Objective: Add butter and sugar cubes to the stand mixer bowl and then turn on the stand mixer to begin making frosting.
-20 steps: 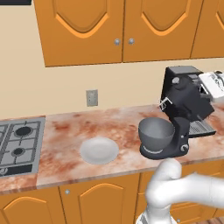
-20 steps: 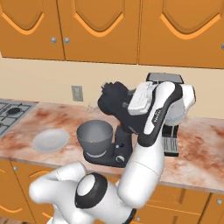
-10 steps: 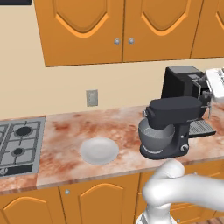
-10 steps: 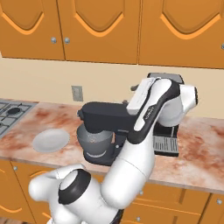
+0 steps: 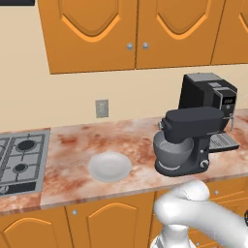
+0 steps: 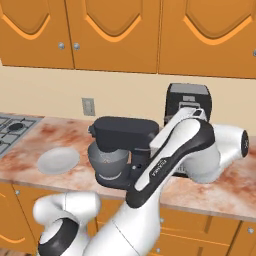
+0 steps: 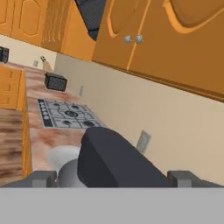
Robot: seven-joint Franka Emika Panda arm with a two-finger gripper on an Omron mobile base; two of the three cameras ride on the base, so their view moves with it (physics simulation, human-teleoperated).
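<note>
- The left base view looks forward and down from behind, left of the arm.
- The right base view looks from the other side, nearer.
- Both show the stand mixer (image 5: 191,140) and plate (image 5: 110,166).
- The hand view looks along the counter (image 7: 37,135), very close above the mixer's head.

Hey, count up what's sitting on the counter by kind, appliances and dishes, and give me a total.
Appliances: 3, the stand mixer, the black coffee machine and what looks like a black toaster past the stove
Bowls: 1, the stand mixer bowl under the mixer head
Plates: 1, the white plate
Total: 5
</note>
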